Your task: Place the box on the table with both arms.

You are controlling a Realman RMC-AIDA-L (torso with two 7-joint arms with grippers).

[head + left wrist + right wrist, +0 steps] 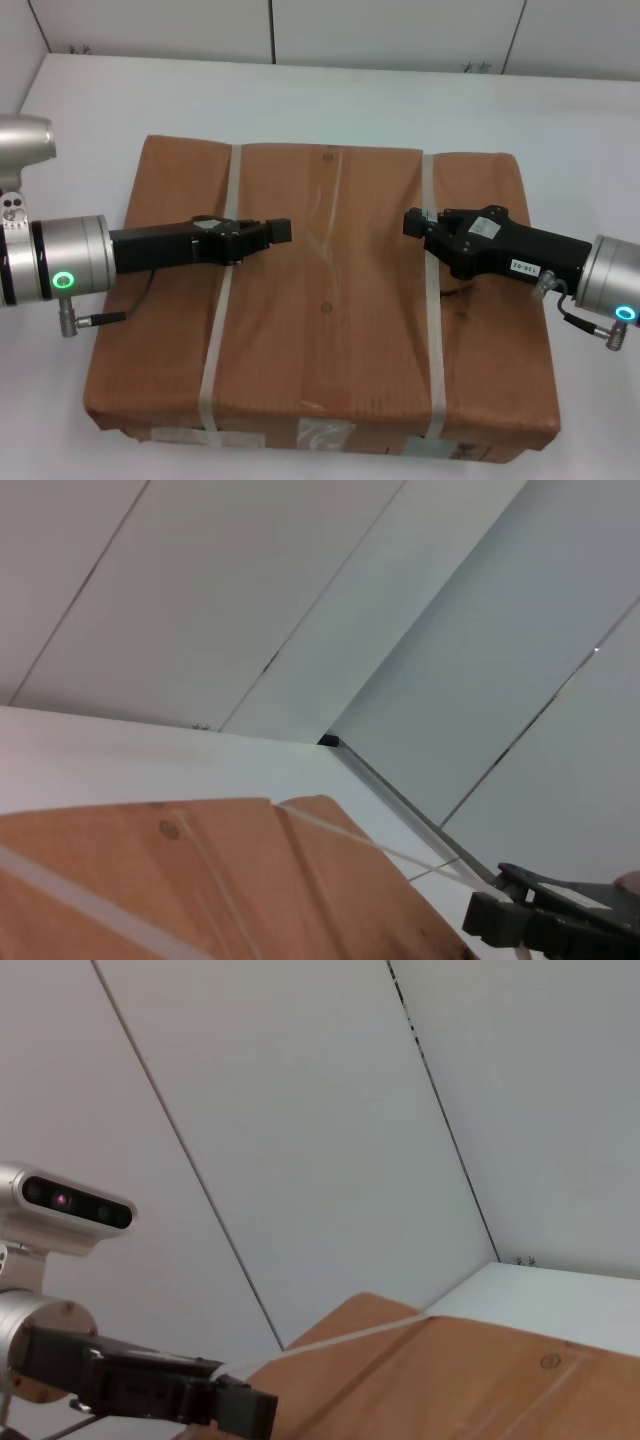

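The brown cardboard box (325, 300) lies flat on the white table (330, 95), with two white straps, clear tape down its middle and white labels on its near side. My left gripper (277, 232) reaches in from the left over the box top and crosses the left strap (215, 350). My right gripper (410, 222) reaches in from the right and crosses the right strap (436, 350). Both tips point at each other across the tape line. The left wrist view shows the box (200, 880) and the right gripper (495, 920). The right wrist view shows the box (480, 1380) and the left gripper (245, 1410).
White wall panels (400, 30) stand behind the table's far edge. Bare tabletop shows to the left, to the right and beyond the box. The box's near side lies at the bottom of the head view.
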